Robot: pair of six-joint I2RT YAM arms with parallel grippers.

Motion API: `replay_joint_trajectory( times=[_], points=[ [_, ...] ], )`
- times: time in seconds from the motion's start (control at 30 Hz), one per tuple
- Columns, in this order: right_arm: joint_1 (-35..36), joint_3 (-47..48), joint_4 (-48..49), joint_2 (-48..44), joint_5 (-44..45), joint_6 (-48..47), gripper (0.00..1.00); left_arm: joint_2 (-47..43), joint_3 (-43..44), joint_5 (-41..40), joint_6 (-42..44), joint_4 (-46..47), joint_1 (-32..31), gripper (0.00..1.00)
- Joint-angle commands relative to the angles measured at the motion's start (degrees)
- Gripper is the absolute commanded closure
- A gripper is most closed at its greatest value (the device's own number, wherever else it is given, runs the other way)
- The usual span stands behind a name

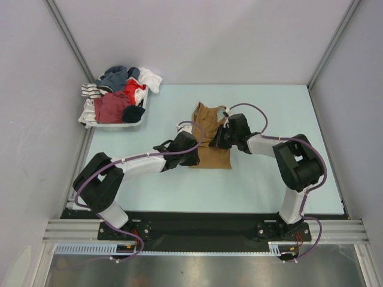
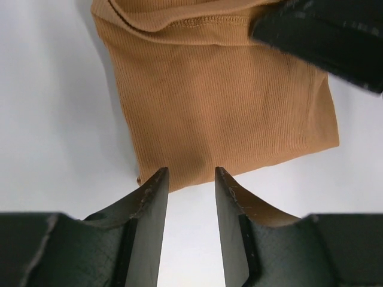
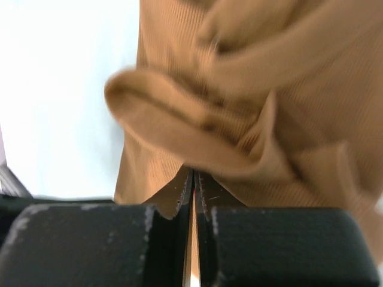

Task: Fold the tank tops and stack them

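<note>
A tan-brown tank top (image 1: 207,119) lies lengthwise in the middle of the table. My left gripper (image 2: 191,173) hovers open just short of the top's hem (image 2: 221,101), with bare table between its fingers. Over the top's right side, my right gripper (image 3: 194,173) is shut, pinching a raised, bunched fold of the tan cloth (image 3: 179,113). That gripper's black body (image 2: 323,30) shows at the upper right of the left wrist view. A dark maroon tank top (image 1: 111,107) sits in the clothes pile at the back left.
A white basket (image 1: 128,125) at the back left holds mixed clothes: striped, red, grey-blue, white and dark pieces. Grey walls close in the table on three sides. Both arms (image 1: 143,162) reach inward over the light table (image 1: 269,179).
</note>
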Motion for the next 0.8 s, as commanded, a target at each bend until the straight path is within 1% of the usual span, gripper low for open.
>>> replay_joint_trajectory(
  times=[0.0, 0.03, 0.17, 0.23, 0.27, 0.3, 0.37, 0.4, 0.47, 0.5, 0.57, 0.6, 0.63, 0.67, 0.7, 0.77],
  points=[
    [-1.6, 5.6, -1.8, 2.3, 1.4, -2.4, 0.95, 1.0, 2.1, -1.5, 0.2, 0.1, -0.2, 0.58],
    [-1.6, 8.5, -2.6, 2.8, 1.9, -2.8, 0.94, 1.3, 1.8, -1.4, 0.1, 0.6, -0.2, 0.59],
    [-1.9, 14.9, -7.6, 6.5, 5.2, -4.4, 0.89, 2.3, 1.3, -1.7, -0.1, 0.7, -0.2, 0.6],
    [-2.3, 16.6, -7.6, 7.0, 4.5, -5.1, 0.79, 2.1, 1.3, -2.2, -0.1, 0.3, -0.2, 0.6],
    [-2.7, 17.7, -9.7, 6.6, 4.1, -5.4, 0.74, 1.9, 1.3, -2.5, 0.2, 0.0, -0.2, 0.6],
    [-2.7, 17.7, -9.9, 5.8, 3.8, -6.1, 0.66, 1.2, 1.6, -3.6, 0.4, -0.5, -0.2, 0.6],
    [-2.8, 15.9, -9.6, 3.6, 4.5, -6.7, 0.56, 0.0, 2.7, -5.5, 1.6, -2.9, -0.1, 0.6],
    [-2.8, 14.9, -9.4, 1.1, 4.6, -7.1, 0.47, -0.4, 3.2, -6.5, 2.0, -3.7, 0.0, 0.6],
    [-2.9, 13.1, -9.9, -1.8, 6.4, -7.8, 0.42, -2.0, 4.1, -7.9, 3.2, -5.1, 1.0, 0.59],
    [-3.3, 10.8, -9.9, -4.6, 6.5, -8.1, 0.4, -2.5, 4.3, -7.6, 3.6, -5.1, 1.7, 0.59],
    [-3.9, 8.3, -10.0, -7.1, 7.4, -8.7, 0.37, -3.2, 5.1, -6.5, 5.0, -4.8, 3.8, 0.58],
    [-4.2, 7.1, -10.0, -8.3, 7.7, -9.1, 0.35, -3.2, 5.6, -6.5, 5.5, -4.8, 4.3, 0.56],
    [-4.9, 5.1, -10.1, -10.2, 8.3, -10.0, 0.33, -3.0, 6.8, -7.5, 6.0, -5.5, 5.0, 0.48],
    [-5.1, 4.2, -10.5, -10.9, 8.7, -10.5, 0.31, -3.1, 7.3, -8.1, 6.9, -5.5, 5.2, 0.44],
    [-5.5, 3.5, -10.7, -11.6, 8.8, -11.2, 0.29, -3.0, 7.7, -8.4, 7.7, -4.8, 5.4, 0.41],
    [-6.1, 1.7, -10.7, -12.5, 8.1, -13.3, 0.27, -2.3, 8.4, -7.7, 11.0, -3.2, 5.6, 0.37]
  ],
)
